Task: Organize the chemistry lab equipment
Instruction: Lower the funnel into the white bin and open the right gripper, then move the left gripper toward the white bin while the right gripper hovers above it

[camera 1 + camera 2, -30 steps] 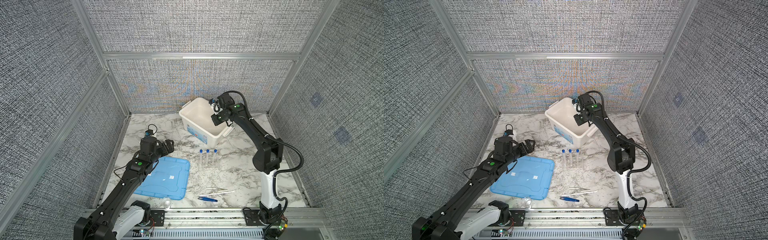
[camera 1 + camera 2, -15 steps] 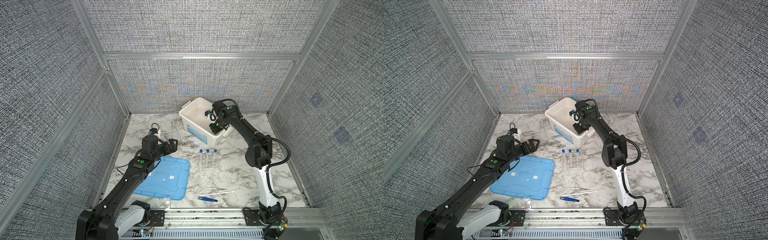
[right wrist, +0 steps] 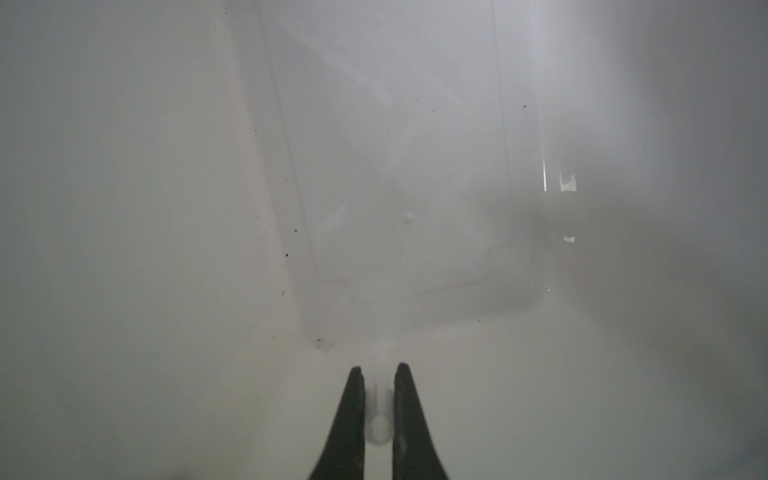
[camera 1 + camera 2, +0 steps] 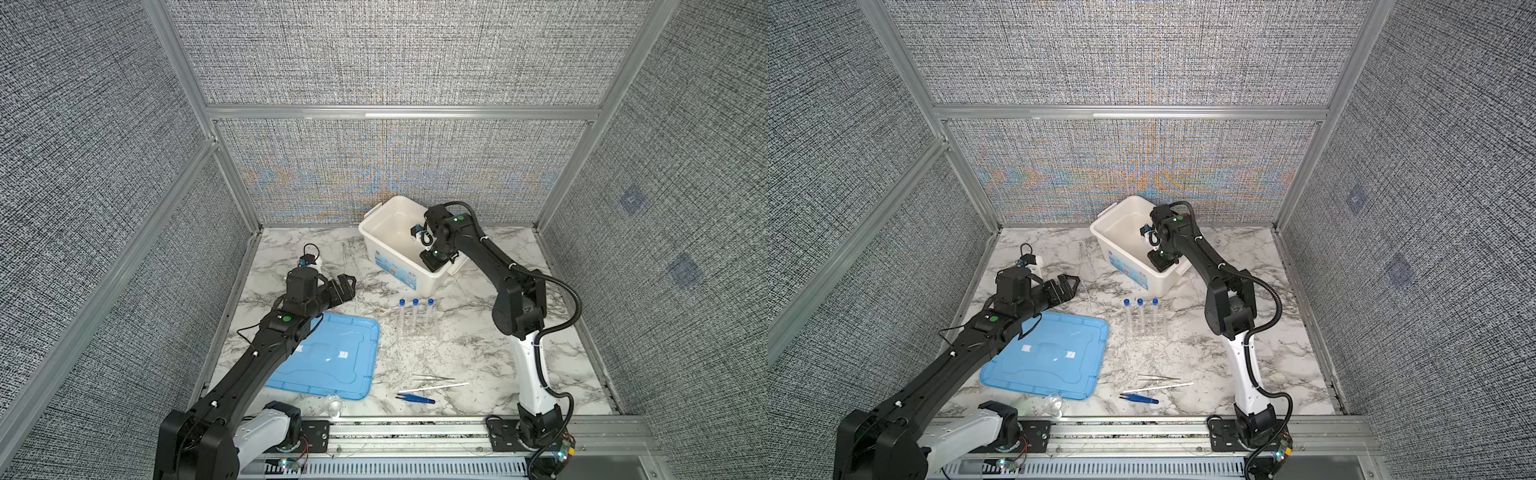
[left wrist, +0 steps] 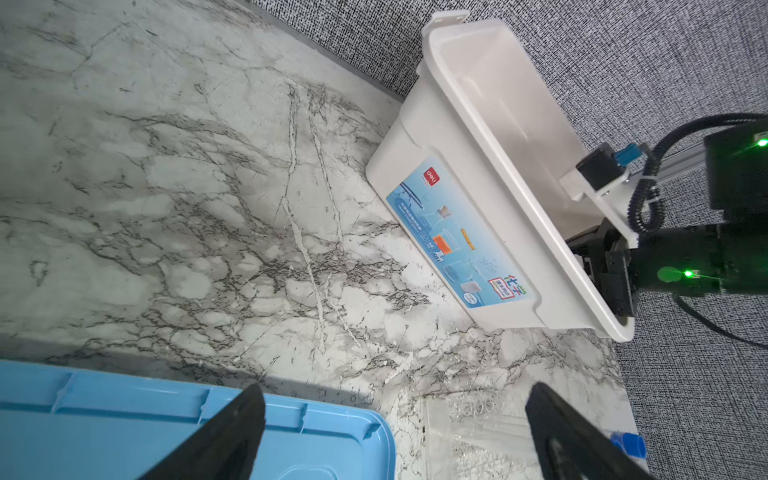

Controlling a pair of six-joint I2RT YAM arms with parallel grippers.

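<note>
Three blue-capped tubes (image 4: 414, 312) stand upright in the clear rack (image 4: 417, 333) at mid-table in both top views. Silver tweezers (image 4: 432, 377), a thin white stick (image 4: 434, 387) and blue tweezers (image 4: 415, 399) lie near the front edge. A small clear glass dish (image 4: 333, 403) sits at the front by the lid. My right gripper (image 3: 379, 368) reaches down inside the white tub (image 4: 395, 266), its jaws a narrow gap apart with a small translucent whitish piece (image 3: 379, 428) between them. My left gripper (image 4: 347, 286) hovers wide open and empty over the marble.
The flat light-blue lid (image 4: 328, 361) lies under my left arm. The tub stands at the back against the wall. In the left wrist view the lid corner (image 5: 124, 428) and rack (image 5: 469, 424) lie just below the open fingers. Fabric walls close three sides.
My right arm has lowered its gripper inside the tub. Its jaws have parted slightly. The left arm shifted a little and stays open.
</note>
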